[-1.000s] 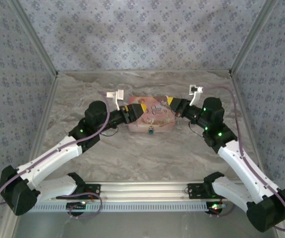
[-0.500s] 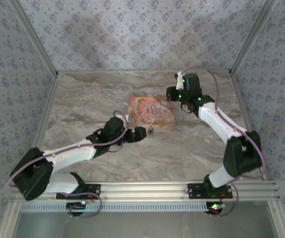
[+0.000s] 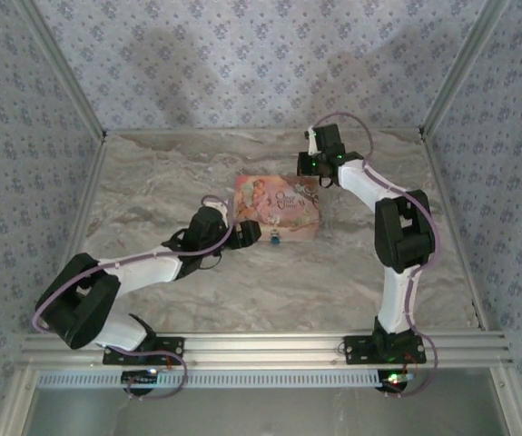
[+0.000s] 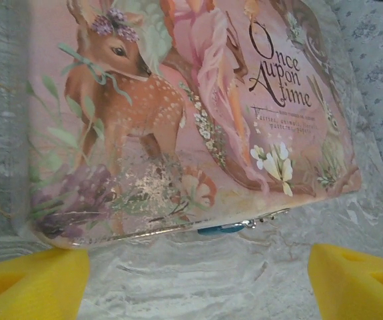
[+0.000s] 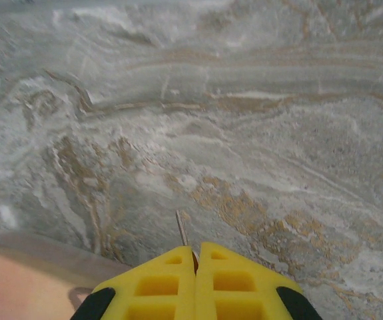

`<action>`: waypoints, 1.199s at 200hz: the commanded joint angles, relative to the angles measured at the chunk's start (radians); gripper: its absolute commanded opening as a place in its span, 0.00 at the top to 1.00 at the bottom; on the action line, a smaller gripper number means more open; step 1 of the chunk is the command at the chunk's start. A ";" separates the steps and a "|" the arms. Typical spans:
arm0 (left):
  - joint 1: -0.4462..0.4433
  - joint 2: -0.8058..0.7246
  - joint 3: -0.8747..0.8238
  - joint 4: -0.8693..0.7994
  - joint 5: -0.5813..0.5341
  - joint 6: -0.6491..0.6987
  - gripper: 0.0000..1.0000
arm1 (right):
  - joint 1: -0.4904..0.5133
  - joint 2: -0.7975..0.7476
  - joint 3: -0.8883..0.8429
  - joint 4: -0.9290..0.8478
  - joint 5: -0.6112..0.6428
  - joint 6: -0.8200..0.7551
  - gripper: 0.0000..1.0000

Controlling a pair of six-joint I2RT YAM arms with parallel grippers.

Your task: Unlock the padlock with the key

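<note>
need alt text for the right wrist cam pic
The yellow right end effector, closed tight, pinches a thin metal key whose tip sticks out ahead of it, over a marbled grey and brown table. A corner of the pink box shows at the lower left.
</note>
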 commanded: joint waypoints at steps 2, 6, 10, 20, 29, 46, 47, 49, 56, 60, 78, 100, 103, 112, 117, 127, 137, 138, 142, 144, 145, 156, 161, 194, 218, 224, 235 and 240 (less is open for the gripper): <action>0.029 0.021 0.035 0.051 0.029 0.049 0.15 | 0.017 0.010 0.030 -0.037 0.036 -0.035 1.00; 0.032 0.025 0.035 0.055 0.033 0.052 0.15 | 0.020 0.011 0.029 -0.039 0.040 -0.040 1.00; 0.035 0.029 0.036 0.057 0.038 0.052 0.15 | 0.023 0.011 0.027 -0.041 0.042 -0.045 1.00; 0.043 0.033 0.039 0.052 0.039 0.053 0.15 | 0.030 0.012 0.024 -0.046 0.044 -0.050 1.00; 0.047 0.036 0.038 0.050 0.039 0.058 0.15 | 0.034 0.010 0.017 -0.049 0.042 -0.050 1.00; 0.051 0.017 0.029 0.042 0.039 0.062 0.14 | 0.050 0.000 -0.008 -0.046 0.043 -0.054 1.00; 0.051 0.016 0.028 0.042 0.040 0.063 0.14 | 0.050 -0.001 -0.010 -0.045 0.043 -0.055 1.00; 0.051 0.013 0.027 0.042 0.041 0.064 0.14 | 0.052 -0.002 -0.013 -0.044 0.043 -0.056 1.00; 0.050 0.002 0.020 0.041 0.046 0.069 0.02 | 0.059 -0.008 -0.024 -0.042 0.046 -0.060 1.00; 0.048 -0.005 0.015 0.040 0.049 0.070 0.02 | 0.063 -0.010 -0.030 -0.041 0.050 -0.062 1.00; 0.034 -0.038 -0.010 0.035 0.057 0.084 0.02 | 0.075 -0.022 -0.056 -0.036 0.054 -0.070 1.00; 0.005 -0.065 -0.034 0.017 0.062 0.090 0.02 | 0.083 -0.037 -0.081 -0.032 0.054 -0.076 1.00; 0.000 -0.066 -0.038 0.020 0.062 0.091 0.02 | 0.086 -0.039 -0.085 -0.030 0.055 -0.077 1.00; -0.015 -0.065 -0.044 0.018 0.057 0.092 0.02 | 0.090 -0.044 -0.092 -0.030 0.054 -0.080 1.00; -0.022 -0.061 -0.045 0.013 0.048 0.088 0.02 | 0.092 -0.046 -0.093 -0.032 0.054 -0.081 1.00; -0.038 -0.052 -0.048 0.007 0.033 0.091 0.02 | 0.097 -0.047 -0.095 -0.038 0.055 -0.085 1.00; -0.059 -0.046 -0.050 0.006 0.007 0.099 0.02 | 0.103 -0.048 -0.098 -0.039 0.060 -0.089 1.00; -0.060 -0.046 -0.051 0.005 0.004 0.098 0.02 | 0.103 -0.049 -0.098 -0.040 0.061 -0.089 1.00; -0.065 -0.044 -0.051 0.003 -0.004 0.097 0.02 | 0.103 -0.050 -0.099 -0.039 0.062 -0.090 1.00; -0.068 -0.042 -0.051 0.003 -0.005 0.096 0.02 | 0.105 -0.049 -0.099 -0.041 0.065 -0.091 1.00; -0.069 -0.042 -0.052 0.005 -0.006 0.096 0.02 | 0.105 -0.050 -0.098 -0.041 0.065 -0.091 1.00; -0.079 -0.039 -0.058 0.013 -0.015 0.096 0.02 | 0.107 -0.052 -0.097 -0.041 0.068 -0.090 1.00; -0.082 -0.038 -0.062 0.014 -0.023 0.096 0.02 | 0.107 -0.052 -0.097 -0.040 0.070 -0.089 1.00; -0.092 -0.047 -0.102 0.083 -0.046 0.110 0.02 | 0.108 -0.052 -0.086 -0.046 0.071 -0.089 1.00; -0.091 -0.014 -0.098 0.136 -0.059 0.135 0.02 | 0.107 -0.047 -0.080 -0.044 0.069 -0.086 1.00; -0.091 -0.003 -0.093 0.150 -0.067 0.146 0.02 | 0.107 -0.046 -0.076 -0.046 0.069 -0.084 1.00; -0.088 0.018 -0.081 0.167 -0.076 0.167 0.02 | 0.108 -0.039 -0.066 -0.049 0.068 -0.083 1.00; -0.083 0.028 -0.070 0.168 -0.074 0.179 0.02 | 0.109 -0.037 -0.063 -0.052 0.068 -0.083 1.00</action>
